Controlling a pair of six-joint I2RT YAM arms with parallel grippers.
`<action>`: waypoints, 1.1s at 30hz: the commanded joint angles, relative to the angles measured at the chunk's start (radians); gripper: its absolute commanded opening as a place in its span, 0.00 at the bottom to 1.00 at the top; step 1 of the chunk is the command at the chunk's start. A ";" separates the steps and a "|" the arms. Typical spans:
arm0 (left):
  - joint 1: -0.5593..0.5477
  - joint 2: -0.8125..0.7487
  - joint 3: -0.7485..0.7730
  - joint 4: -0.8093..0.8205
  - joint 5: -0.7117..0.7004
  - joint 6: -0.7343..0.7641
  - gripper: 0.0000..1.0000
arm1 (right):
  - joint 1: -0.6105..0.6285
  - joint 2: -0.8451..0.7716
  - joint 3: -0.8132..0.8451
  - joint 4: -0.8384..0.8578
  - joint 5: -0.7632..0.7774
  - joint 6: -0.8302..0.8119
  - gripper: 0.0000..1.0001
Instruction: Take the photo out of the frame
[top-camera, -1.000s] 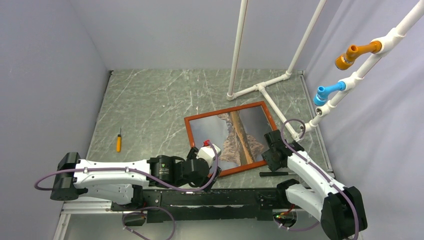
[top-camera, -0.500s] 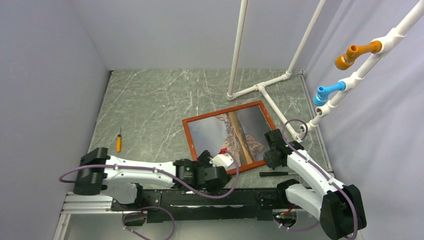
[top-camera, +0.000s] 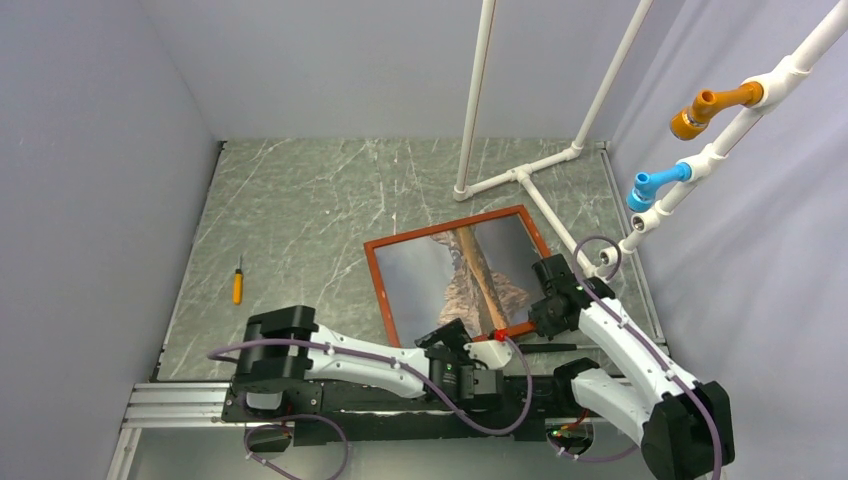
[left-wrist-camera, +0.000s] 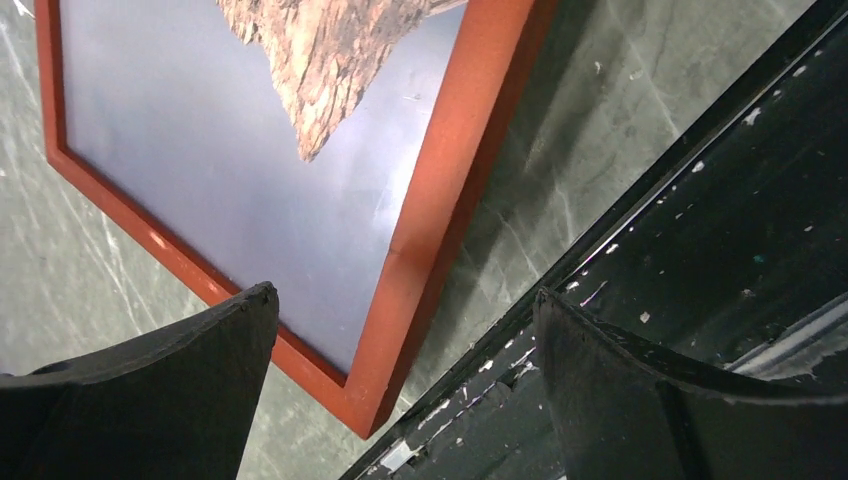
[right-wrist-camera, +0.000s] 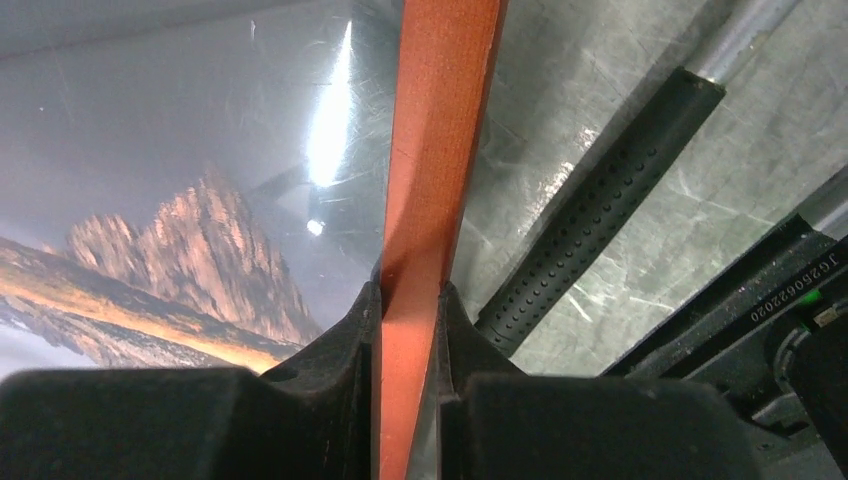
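The frame (top-camera: 378, 290), thin and reddish-brown, lies tilted on the table with the photo (top-camera: 430, 275) of a brown mountain and grey-blue sky inside it, face up. My right gripper (top-camera: 545, 308) is shut on the frame's near edge near its right corner; in the right wrist view the frame (right-wrist-camera: 440, 120) runs between the closed gripper (right-wrist-camera: 410, 300), beside the photo (right-wrist-camera: 200, 150). My left gripper (top-camera: 462, 340) is open and empty, low over the frame's near edge. In the left wrist view the gripper (left-wrist-camera: 402, 295) spans a frame corner (left-wrist-camera: 430, 200) and the photo (left-wrist-camera: 230, 130).
A black-handled tool (top-camera: 548, 347) lies just right of the frame by the right arm, also in the right wrist view (right-wrist-camera: 600, 200). An orange-handled screwdriver (top-camera: 237, 285) lies far left. A white pipe stand (top-camera: 520, 175) stands behind the frame. A black rail (top-camera: 400, 395) borders the near edge.
My left arm has swung right along the near edge, from the frame's near left corner to under its near edge. The frame has shifted slightly. The right gripper has just closed on the frame.
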 joint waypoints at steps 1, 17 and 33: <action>-0.034 0.061 0.064 -0.049 -0.102 0.057 0.99 | 0.002 -0.077 0.059 -0.038 -0.040 0.020 0.00; -0.048 0.279 0.135 -0.101 -0.352 0.152 0.90 | 0.001 -0.105 0.066 -0.050 -0.078 0.012 0.00; -0.077 0.220 0.184 -0.372 -0.489 -0.041 0.20 | 0.003 -0.117 0.095 0.092 -0.181 -0.410 0.66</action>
